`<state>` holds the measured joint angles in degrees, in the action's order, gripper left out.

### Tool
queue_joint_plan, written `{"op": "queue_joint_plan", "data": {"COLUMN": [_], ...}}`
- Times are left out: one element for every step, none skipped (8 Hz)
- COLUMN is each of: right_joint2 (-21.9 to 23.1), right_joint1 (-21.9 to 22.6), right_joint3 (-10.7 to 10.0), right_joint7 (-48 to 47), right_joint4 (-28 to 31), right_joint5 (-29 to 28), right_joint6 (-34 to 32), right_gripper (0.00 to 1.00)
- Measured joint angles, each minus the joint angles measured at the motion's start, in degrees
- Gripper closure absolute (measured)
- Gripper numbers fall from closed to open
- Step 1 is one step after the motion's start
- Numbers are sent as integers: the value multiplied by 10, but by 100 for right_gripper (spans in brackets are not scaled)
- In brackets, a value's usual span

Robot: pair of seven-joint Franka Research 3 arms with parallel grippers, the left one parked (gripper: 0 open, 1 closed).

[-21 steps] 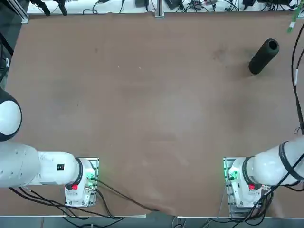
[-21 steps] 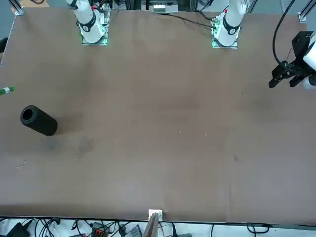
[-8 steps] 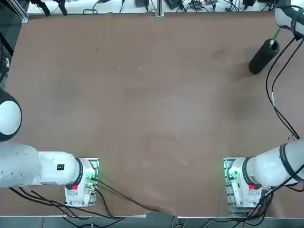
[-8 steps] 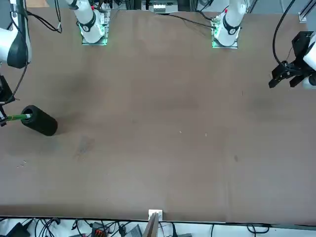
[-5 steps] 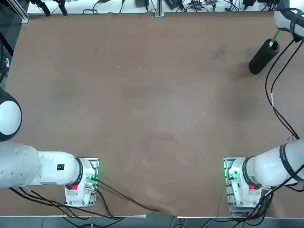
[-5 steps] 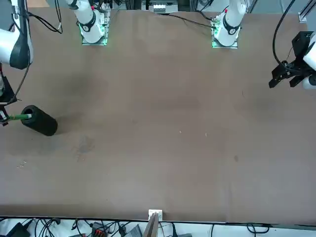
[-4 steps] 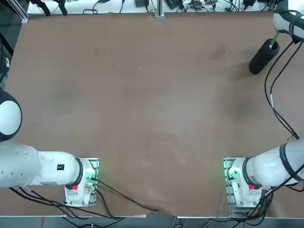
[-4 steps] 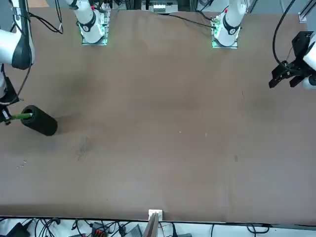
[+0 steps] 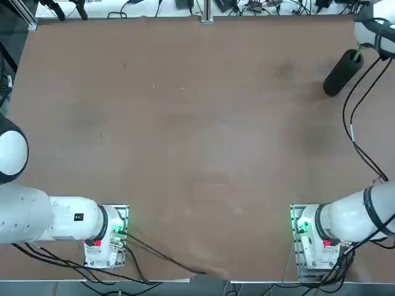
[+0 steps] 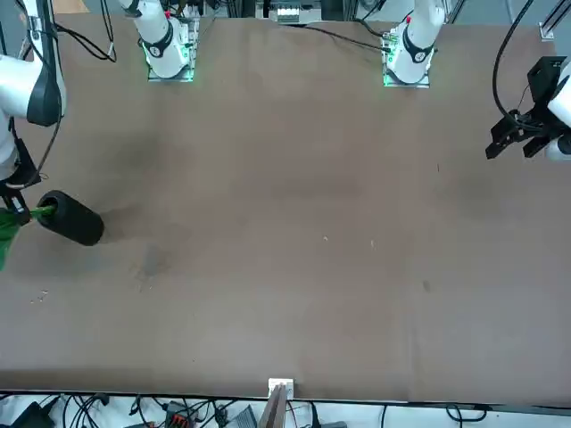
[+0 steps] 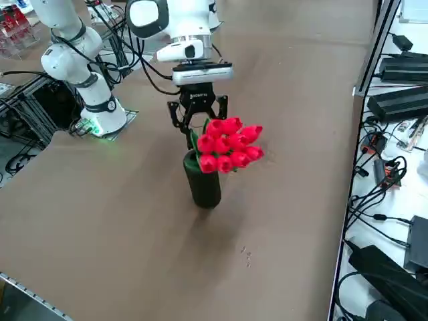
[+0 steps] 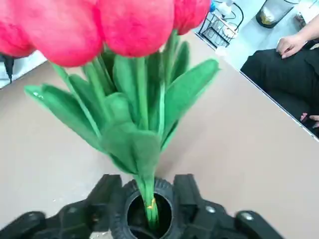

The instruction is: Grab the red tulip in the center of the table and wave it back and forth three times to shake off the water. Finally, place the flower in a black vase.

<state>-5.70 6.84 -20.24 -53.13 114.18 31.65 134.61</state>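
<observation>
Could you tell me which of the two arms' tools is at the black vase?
The right arm's tool, open astride the mouth of the matte black cylindrical vase; the left arm's tool hangs far across the brown table.

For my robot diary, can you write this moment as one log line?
right gripper: open, astride vase mouth | red tulip: stalk in black vase, leaning | black vase: upright on table

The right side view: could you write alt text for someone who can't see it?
A bunch of red tulips stands with its stalk in an upright black vase on a brown table. The right gripper hangs open just behind the blooms, fingers on either side of the stalk, not gripping it.
</observation>
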Motion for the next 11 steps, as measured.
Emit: {"op": "queue_joint_plan", "data": {"right_joint2": [10, 23, 37, 52, 65, 72, 76, 78, 80, 82, 83], "right_joint1": [1, 3, 11, 27, 46, 62, 68, 67, 60, 49, 39], "right_joint3": [0, 3, 6, 9, 10, 12, 12, 9, 2, -8, -17], "right_joint7": [1, 1, 1, 2, 5, 30, 84, 153, 228, 299, 367], "right_joint4": [0, -2, -6, -11, -22, -44, -80, -124, -166, -196, -211], "right_joint5": [0, 0, 0, -1, -17, -57, -109, -164, -214, -251, -280], "right_joint6": [-9, -34, -73, -116, -164, -221, -285, -352, -414, -465, -503], "right_gripper": [10, 0, 0, 0, 0, 0, 0, 0, 0, 0, 0]}}
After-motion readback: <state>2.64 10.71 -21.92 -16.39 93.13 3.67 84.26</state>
